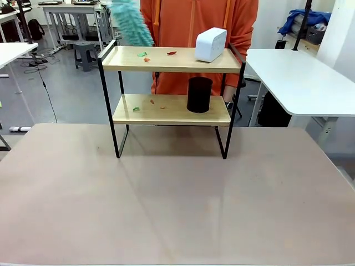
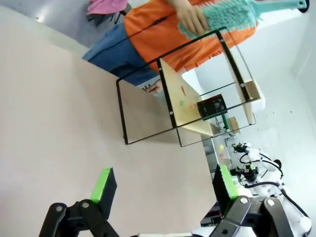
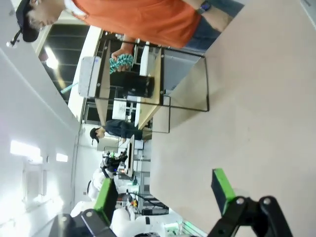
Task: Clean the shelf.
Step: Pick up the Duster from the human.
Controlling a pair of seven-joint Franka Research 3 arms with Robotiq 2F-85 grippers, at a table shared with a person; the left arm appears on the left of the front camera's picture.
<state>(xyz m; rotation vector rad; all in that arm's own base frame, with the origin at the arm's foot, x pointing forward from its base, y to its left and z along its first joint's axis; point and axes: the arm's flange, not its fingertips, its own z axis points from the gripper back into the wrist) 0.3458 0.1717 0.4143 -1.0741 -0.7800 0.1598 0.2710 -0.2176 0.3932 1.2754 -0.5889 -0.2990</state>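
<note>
Front view: the shelf stands toward the far side of the brown tabletop, its four black legs on the surface and its two wooden boards level, one above the other. Small red, orange and green scraps lie scattered on the upper board, and a few more lie on the left half of the lower board, so the cleaning appears to be at its very start. A white box rests at the right end of the upper board; a black cylinder stands on the lower board right of centre. The box shows no opening, and whether the cylinder is open at its top, or holds anything, cannot be told. Behind the shelf stands a person in orange, whose hand holds a teal duster raised just above the upper board's left end. The likely next move is the person handing over the duster for a sweep along that board, which calls for working around the white box or having it lifted clear. Left gripper and right gripper both hang over bare tabletop, well apart from the shelf, jaws spread wide and grasping nothing.
</note>
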